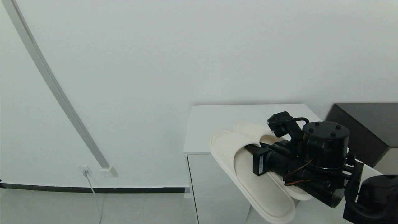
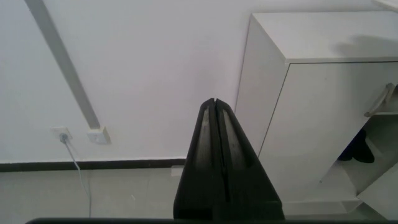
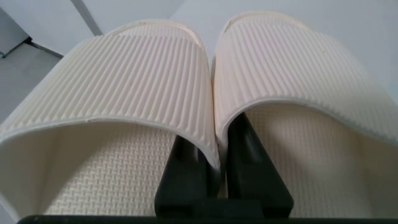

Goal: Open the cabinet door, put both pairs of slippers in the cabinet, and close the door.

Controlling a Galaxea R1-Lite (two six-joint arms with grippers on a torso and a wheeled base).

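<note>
In the head view, at the lower right of the frame, the right gripper (image 1: 252,151) grips a pair of cream ribbed foam slippers (image 1: 264,193). They hang tilted in the air, overlapping the front edge of the white box-shaped cabinet (image 1: 224,124) at centre right. Whether they touch it I cannot tell. A dark grey block (image 1: 360,124) sits at the right edge, just beside the cabinet. Behind is a plain white wall. A grey trunking strip (image 1: 56,90) slants from the upper left down to a white wall socket (image 1: 84,170), and a thin cable drops from it past the black skirting to the pale floor.

In the left wrist view the left gripper (image 2: 214,143) sits at lower centre, its fingers pressed together on nothing and well apart from the cabinet at the right. At the right edge is a bar handle (image 2: 382,99), and below it an opening with shelves and something dark inside.

In the right wrist view the slippers lie side by side, and the two black fingers (image 3: 249,168) pinch their adjoining strap edges.

The door seems already open and this pair is in hand but not yet inside. Stowing it and closing the door remain, and I cannot tell whether the other pair is in.
</note>
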